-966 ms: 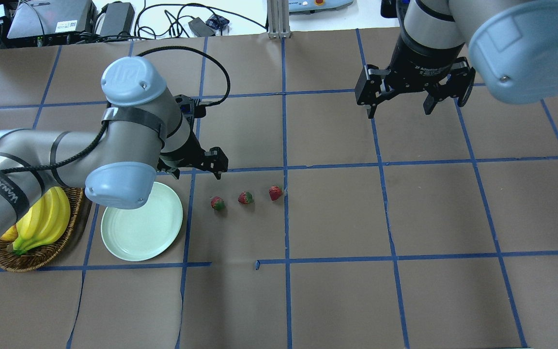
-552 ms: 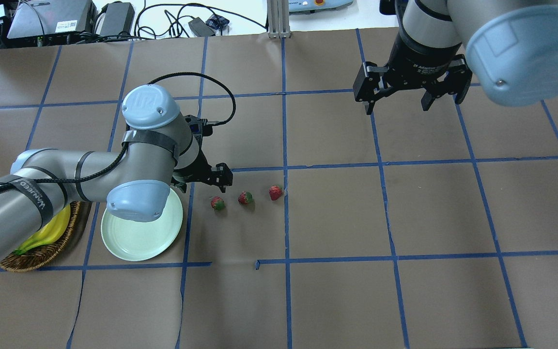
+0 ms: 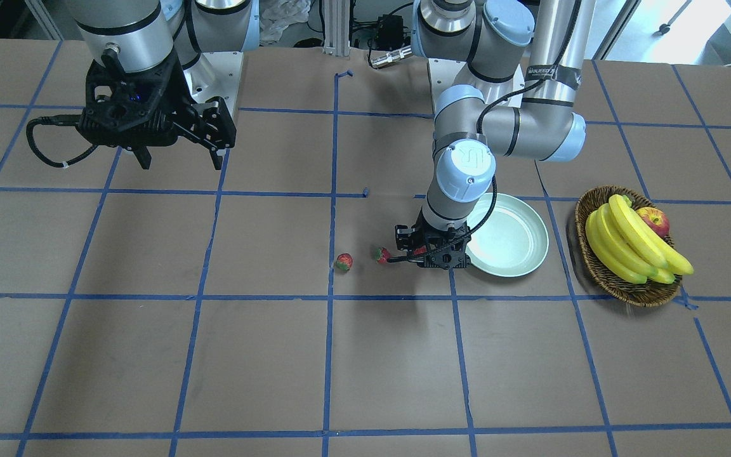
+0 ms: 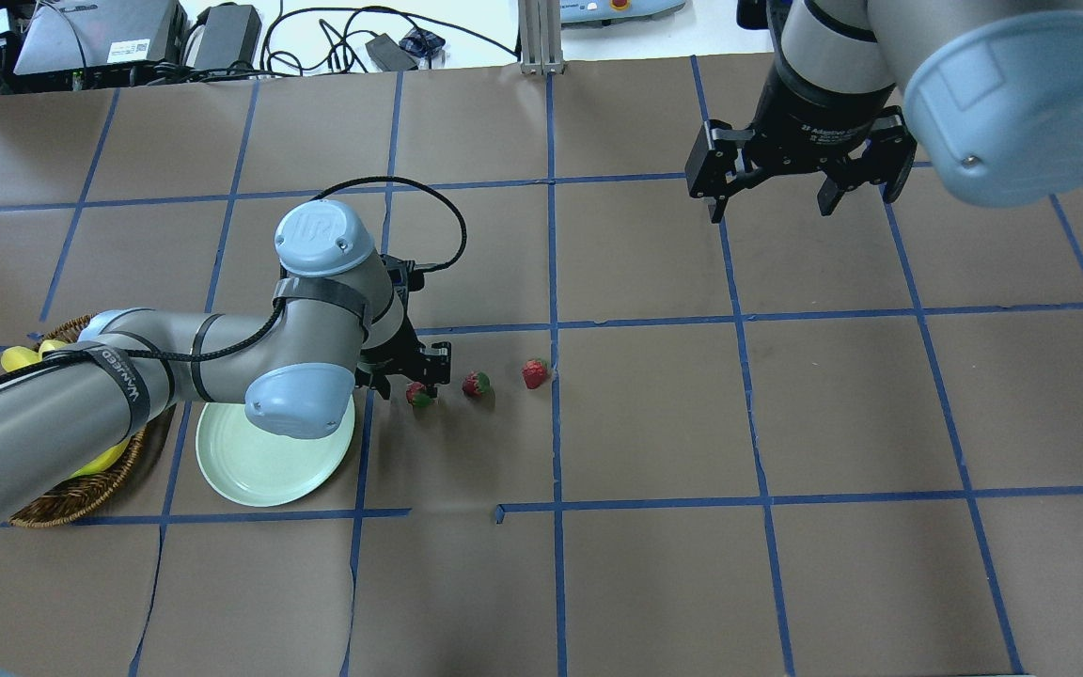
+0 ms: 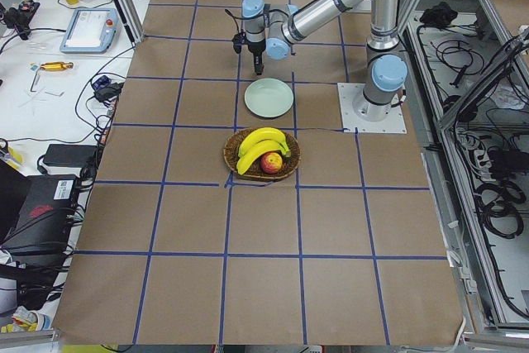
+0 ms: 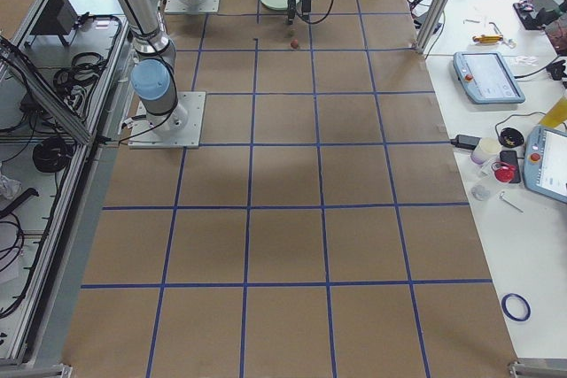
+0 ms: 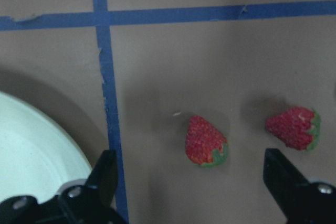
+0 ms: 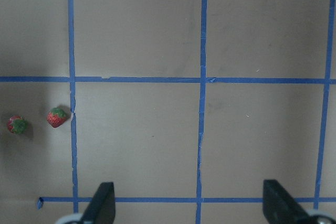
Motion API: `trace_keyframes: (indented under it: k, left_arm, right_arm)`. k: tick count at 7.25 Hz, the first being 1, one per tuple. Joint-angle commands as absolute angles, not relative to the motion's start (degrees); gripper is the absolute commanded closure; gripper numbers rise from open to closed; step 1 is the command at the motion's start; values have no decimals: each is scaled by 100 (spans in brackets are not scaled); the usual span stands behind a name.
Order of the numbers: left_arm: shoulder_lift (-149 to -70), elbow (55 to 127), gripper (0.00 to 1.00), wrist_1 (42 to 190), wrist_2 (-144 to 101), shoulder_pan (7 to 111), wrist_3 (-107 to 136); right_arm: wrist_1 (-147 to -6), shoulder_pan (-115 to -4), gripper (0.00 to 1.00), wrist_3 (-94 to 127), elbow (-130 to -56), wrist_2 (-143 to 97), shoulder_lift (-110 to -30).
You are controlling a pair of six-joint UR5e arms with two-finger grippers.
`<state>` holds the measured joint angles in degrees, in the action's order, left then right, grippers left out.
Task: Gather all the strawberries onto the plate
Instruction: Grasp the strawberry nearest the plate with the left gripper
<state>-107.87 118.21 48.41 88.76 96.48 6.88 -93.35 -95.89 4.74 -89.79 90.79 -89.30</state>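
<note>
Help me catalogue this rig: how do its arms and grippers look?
The left arm and right arm are grey tubes with pale blue joint caps; a black cable runs along the left. The left gripper and right gripper are black, two-fingered; the right bears white lettering.

The three small strawberries [image 4: 476, 384] are red with green leafy caps. The round glossy plate [image 4: 259, 465] is pale mint green. Blue tape lines [image 4: 556, 282] grid the brown paper tabletop [image 4: 654, 423]. The bananas [image 3: 625, 241] are yellow, the apple [image 3: 654, 221] red-yellow, the wicker basket [image 3: 641, 297] brown.
</note>
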Motion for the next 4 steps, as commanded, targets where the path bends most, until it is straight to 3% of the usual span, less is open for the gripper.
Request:
trace_keyframes:
  k: [1,3,4]
  left_arm:
    - [-10810,11813,100,4843,8903,9729,686]
    - [-10689,11482,100,5130,9487,9747,563]
    - [-10470,11087,100,6264,9701,9756,336]
  right_arm:
    - [-9343,-9589,0,475,-8982,9079,-8930]
    - [-9343,-9589,0,492,-8982,9070,-8930]
    - [-9343,-9598,0,501,-8982,9070,-8930]
